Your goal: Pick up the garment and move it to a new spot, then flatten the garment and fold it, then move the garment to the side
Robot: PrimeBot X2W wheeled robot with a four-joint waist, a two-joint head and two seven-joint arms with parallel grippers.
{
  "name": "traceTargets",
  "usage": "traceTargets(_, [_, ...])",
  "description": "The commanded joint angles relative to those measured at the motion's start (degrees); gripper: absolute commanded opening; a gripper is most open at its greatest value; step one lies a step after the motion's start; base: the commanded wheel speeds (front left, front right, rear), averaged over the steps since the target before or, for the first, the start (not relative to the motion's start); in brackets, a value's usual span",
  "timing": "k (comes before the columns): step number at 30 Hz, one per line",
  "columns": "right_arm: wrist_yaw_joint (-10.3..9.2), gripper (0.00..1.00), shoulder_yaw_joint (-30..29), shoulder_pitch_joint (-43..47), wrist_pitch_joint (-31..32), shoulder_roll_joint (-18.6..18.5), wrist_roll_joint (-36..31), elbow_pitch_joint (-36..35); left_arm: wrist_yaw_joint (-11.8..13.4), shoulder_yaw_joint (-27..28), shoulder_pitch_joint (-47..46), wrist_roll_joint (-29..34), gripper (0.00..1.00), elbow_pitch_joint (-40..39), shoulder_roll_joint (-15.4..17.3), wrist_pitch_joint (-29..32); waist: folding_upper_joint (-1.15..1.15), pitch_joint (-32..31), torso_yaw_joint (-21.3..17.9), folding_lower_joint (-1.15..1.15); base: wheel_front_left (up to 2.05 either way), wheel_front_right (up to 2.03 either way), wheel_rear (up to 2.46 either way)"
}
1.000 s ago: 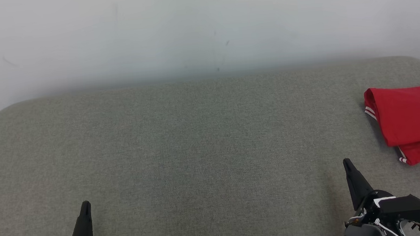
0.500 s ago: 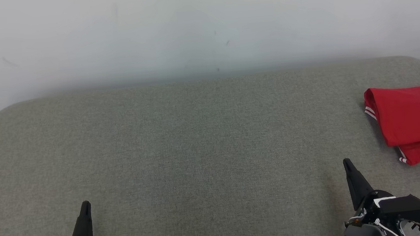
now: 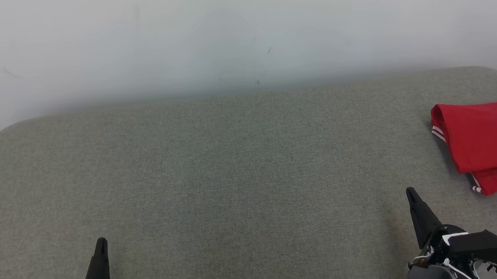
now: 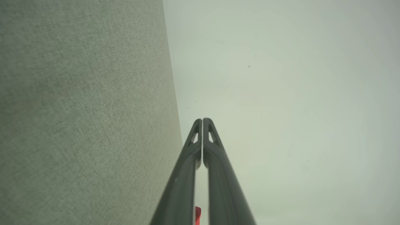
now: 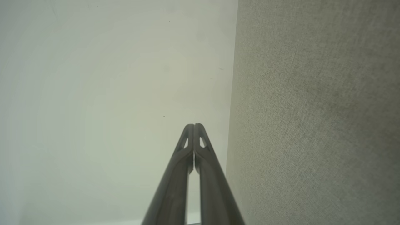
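A folded red garment (image 3: 489, 141) with white-striped trim and a dark print lies at the right edge of the grey padded table (image 3: 233, 168), partly cut off by the head view. A sliver of red garment (image 4: 197, 215) shows between the left fingers at the bottom of the left wrist view. My left gripper (image 3: 100, 242) rests at the lower left, shut and holding nothing. My right gripper (image 3: 410, 192) sits at the lower right, shut and holding nothing, a short way in front and to the left of the garment. The left gripper (image 4: 202, 120) and right gripper (image 5: 194, 125) tips touch in the wrist views.
A plain pale wall (image 3: 239, 32) stands behind the table's far edge. The table's corners are rounded at the far left and far right. The wide grey surface between the grippers holds no objects.
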Motion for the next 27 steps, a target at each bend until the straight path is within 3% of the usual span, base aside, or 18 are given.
traceTargets(1, [-0.12, 0.0, 0.0, -0.3, 0.2, 0.1, 0.1, -0.1, 0.0, 0.2, -0.5, -0.3, 0.0, -0.1, 0.2, 0.0, 0.0, 0.0, 0.0, 0.0, 0.0, 0.0, 0.0])
traceTargets(27, [-0.12, 0.0, 0.0, -0.3, 0.2, 0.1, 0.1, -0.1, 0.0, 0.1, -0.5, -0.3, 0.0, -0.1, 0.2, 0.0, 0.0, 0.0, 0.0, 0.0, 0.0, 0.0, 0.0])
